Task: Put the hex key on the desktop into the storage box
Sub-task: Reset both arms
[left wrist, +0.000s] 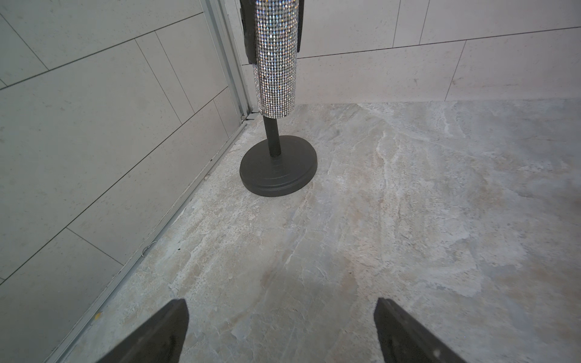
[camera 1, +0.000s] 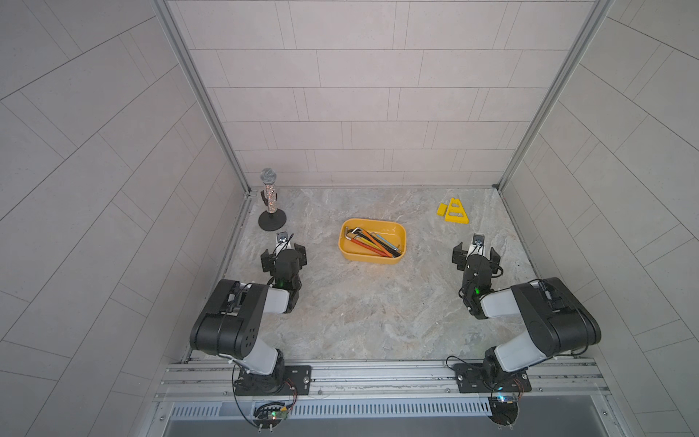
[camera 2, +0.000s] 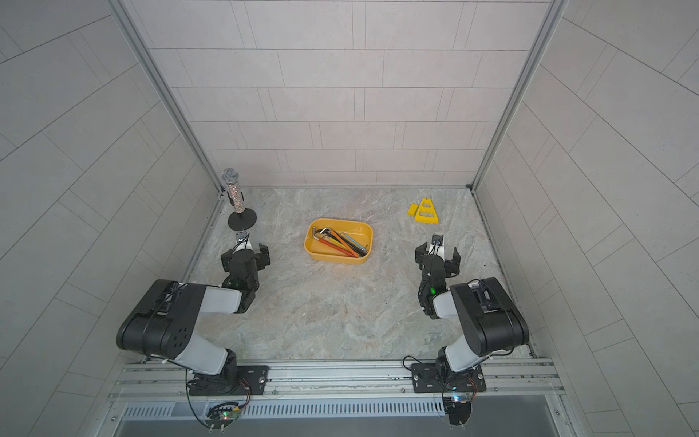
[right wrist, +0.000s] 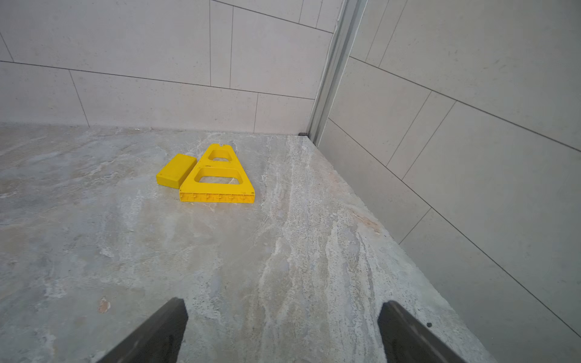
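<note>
The grey-beige marbled stone-look table (camera 1: 378, 321) showed you no loose key on its bare surface in either top view, so I judge the placing step finished and the task at its end. The left fingers (left wrist: 163, 333) and right fingers (right wrist: 163, 330) stood spread wide. Each pair held nothing and was poised over bare table, at about 9 and 3 o'clock of the box.

The shallow yellow plastic storage box (camera 1: 359, 258) sat near the middle of the table, well apart from both arms. At 10 o'clock stood a rhinestone-covered microphone on a black round stand (camera 1: 271, 196). At 2 o'clock lay a yellow triangular stand (camera 1: 456, 212).

The bundle of coloured hex keys (camera 1: 372, 242) lay flat inside the box. Their long axes ran roughly from 10 o'clock to 4 o'clock, with the bent ends bunched at the 10 o'clock corner. Your next move, as I read it, called only for checking that no key lay hidden behind an arm.
</note>
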